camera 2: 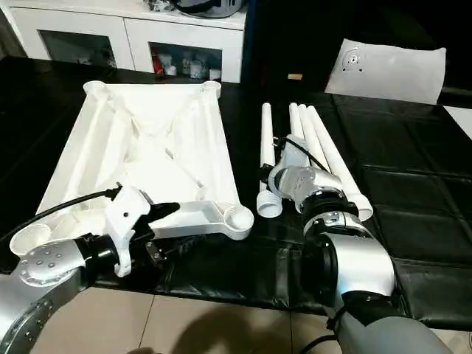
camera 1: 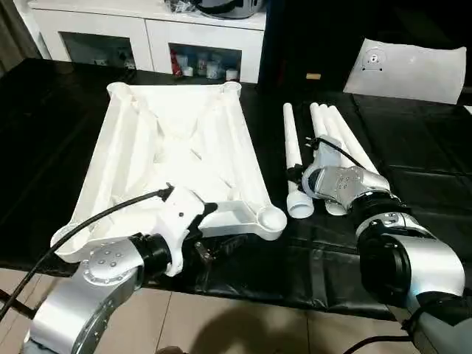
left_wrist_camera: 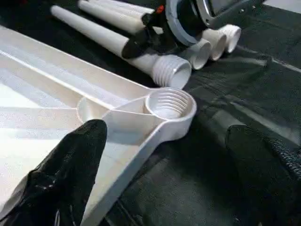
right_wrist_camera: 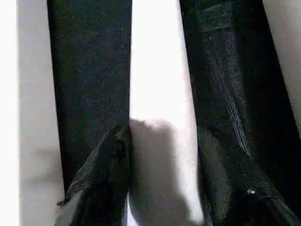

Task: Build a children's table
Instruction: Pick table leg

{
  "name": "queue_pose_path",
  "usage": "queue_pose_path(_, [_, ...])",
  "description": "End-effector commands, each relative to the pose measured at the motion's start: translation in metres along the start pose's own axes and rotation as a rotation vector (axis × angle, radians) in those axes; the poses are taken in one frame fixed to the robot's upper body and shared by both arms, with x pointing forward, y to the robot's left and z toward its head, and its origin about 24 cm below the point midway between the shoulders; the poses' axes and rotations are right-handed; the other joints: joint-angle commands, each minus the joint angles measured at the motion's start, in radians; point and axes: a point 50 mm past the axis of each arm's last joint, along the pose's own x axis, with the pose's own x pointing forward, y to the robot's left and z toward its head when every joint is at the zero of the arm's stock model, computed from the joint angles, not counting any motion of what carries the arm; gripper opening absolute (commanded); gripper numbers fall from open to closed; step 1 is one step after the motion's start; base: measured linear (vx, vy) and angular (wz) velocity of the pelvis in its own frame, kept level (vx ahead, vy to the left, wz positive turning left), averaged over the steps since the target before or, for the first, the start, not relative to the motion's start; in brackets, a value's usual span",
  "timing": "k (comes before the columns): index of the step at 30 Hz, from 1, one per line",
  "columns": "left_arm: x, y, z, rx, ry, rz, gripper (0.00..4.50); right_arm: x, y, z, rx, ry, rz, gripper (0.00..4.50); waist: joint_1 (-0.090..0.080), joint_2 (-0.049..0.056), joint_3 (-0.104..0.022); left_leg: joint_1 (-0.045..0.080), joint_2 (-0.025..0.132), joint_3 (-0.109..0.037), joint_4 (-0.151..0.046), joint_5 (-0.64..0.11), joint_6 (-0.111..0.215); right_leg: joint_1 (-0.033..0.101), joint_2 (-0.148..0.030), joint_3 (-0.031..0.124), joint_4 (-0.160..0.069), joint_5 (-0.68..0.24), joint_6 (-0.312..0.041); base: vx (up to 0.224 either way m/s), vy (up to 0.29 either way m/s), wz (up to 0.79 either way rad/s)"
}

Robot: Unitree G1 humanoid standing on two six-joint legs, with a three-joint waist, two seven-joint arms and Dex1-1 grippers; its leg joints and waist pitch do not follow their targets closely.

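Here, first and largest: a black-covered work surface [camera 1: 413, 169], carrying every item below.

Tabletop [camera 1: 177, 147], white plastic, rectangular, lying upside down with its ribbed underside showing. Crossed ribs run between round corner sockets. The near corner socket [left_wrist_camera: 170, 104], threaded inside, sits on the side toward the legs and close to the surface's front edge. No leg stands in any visible socket.

Flat white panel [camera 1: 409, 68] with a small round mark, lying at the far right corner of the surface, well apart from the tabletop.

White cabinet [camera 1: 147, 33] with glazed doors, behind the surface.

Four legs, white tapered tubes, lying on the surface just right of the tabletop, thick threaded ends toward the robot. One leg [camera 1: 293, 151] lies alone nearest the tabletop, its threaded end just beside the near corner socket. The other three legs [camera 1: 341, 140] lie side by side in a close bunch further right.

Right gripper [right_wrist_camera: 162, 155], reaching over the thick ends of the legs. In the right wrist view its two black fingers [right_wrist_camera: 106, 174] stand on either side of a leg, closed against the tube.

Left gripper [left_wrist_camera: 164, 155], hovering at the near edge of the tabletop. Its fingers [left_wrist_camera: 70, 165] stand wide apart, one over the ribbed underside, the other over the black covering, with the near corner socket ahead between them. It grips nothing.
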Motion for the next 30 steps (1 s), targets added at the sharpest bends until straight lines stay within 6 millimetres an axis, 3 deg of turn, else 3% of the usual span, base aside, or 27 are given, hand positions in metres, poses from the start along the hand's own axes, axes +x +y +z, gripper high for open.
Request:
queue_pose_path(1, [0.001,0.000,-0.003,0.005,0.006,0.013,4.50,-0.002,0.001,0.009,0.009,-0.036,0.017,1.82,0.000,0.006,-0.059,0.002,0.013,0.017,-0.062,-0.080,-0.029,0.049,-0.059,0.029,-0.063,0.012,-0.180,0.000,0.000,0.00])
queue_pose_path(3, [0.001,0.001,-0.003,0.008,0.005,0.018,4.50,-0.003,0.001,0.010,0.010,-0.038,0.015,1.82,-0.001,0.005,-0.061,-0.001,0.012,0.018,-0.060,-0.046,-0.019,0.050,-0.055,0.028,-0.057,0.084,-0.188,0.000,0.000,0.00])
queue_pose_path(8, [0.002,0.002,-0.003,0.016,0.000,0.037,4.50,-0.008,0.004,0.021,0.048,-0.091,0.077,1.82,0.002,0.007,-0.061,-0.001,0.011,0.018,-0.059,-0.047,-0.012,0.052,-0.054,0.028,-0.057,0.099,-0.190,0.000,0.000,0.00])
queue_pose_path(12, [0.003,0.006,-0.001,0.029,-0.016,0.070,4.50,-0.014,0.007,0.035,0.002,-0.259,0.106,1.82,0.004,0.016,-0.062,0.000,0.013,0.017,-0.059,-0.040,-0.017,0.051,-0.056,0.028,-0.056,0.114,-0.187,0.000,0.000,0.00])
queue_pose_path(15, [0.007,0.013,0.004,0.041,-0.048,0.123,4.50,-0.021,0.006,0.040,-0.046,-0.350,0.103,1.82,0.008,0.014,-0.063,0.002,0.011,0.017,-0.058,-0.026,-0.015,0.053,-0.053,0.029,-0.059,0.139,-0.180,0.000,0.000,0.00])
queue_pose_path(19, [0.012,0.025,0.014,0.038,-0.091,0.173,4.50,-0.035,0.009,0.040,-0.002,-0.384,0.262,1.82,0.008,0.013,-0.060,0.004,0.010,0.015,-0.063,-0.051,-0.024,0.057,-0.050,0.030,-0.062,0.117,-0.167,0.000,0.000,0.00])
queue_pose_path(20, [0.015,0.032,0.022,0.006,-0.126,0.197,4.50,-0.046,0.014,0.038,0.011,-0.421,0.404,1.82,0.008,0.022,-0.062,0.004,0.012,0.011,-0.063,-0.055,-0.027,0.056,-0.053,0.030,-0.059,0.120,-0.168,0.000,0.000,0.00])
queue_pose_path(21, [0.017,0.034,0.024,-0.005,-0.137,0.207,4.50,-0.050,0.015,0.037,0.015,-0.433,0.460,1.82,0.009,0.016,-0.062,0.004,0.012,0.013,-0.062,-0.062,-0.017,0.059,-0.052,0.032,-0.063,0.130,-0.161,0.000,0.000,0.00])
queue_pose_path(22, [0.019,0.039,0.029,-0.035,-0.164,0.221,4.50,-0.057,0.018,0.034,0.019,-0.449,0.552,1.82,0.010,0.020,-0.063,0.003,0.010,0.010,-0.064,-0.054,-0.015,0.061,-0.052,0.030,-0.062,0.136,-0.167,0.000,0.000,0.00])
queue_pose_path(24, [0.023,0.043,0.038,-0.056,-0.213,0.218,4.50,-0.066,0.018,0.028,-0.041,-0.478,0.642,1.82,0.011,0.016,-0.062,0.003,0.012,0.011,-0.064,-0.060,-0.009,0.060,-0.055,0.031,-0.067,0.126,-0.177,0.000,0.000,0.00])
queue_pose_path(28, [0.032,0.052,0.061,-0.112,-0.326,0.188,4.50,-0.090,0.018,0.012,-0.043,-0.493,0.907,1.81,0.015,0.019,-0.061,0.004,0.014,0.011,-0.065,-0.075,0.002,0.060,-0.058,0.033,-0.073,0.089,-0.189,0.000,0.000,0.00])
queue_pose_path(30, [0.034,0.054,0.067,-0.145,-0.353,0.178,4.50,-0.095,0.017,0.009,-0.052,-0.491,0.948,1.81,0.015,0.018,-0.062,0.004,0.015,0.007,-0.065,-0.066,0.004,0.061,-0.059,0.031,-0.071,0.097,-0.200,0.000,0.000,0.00])
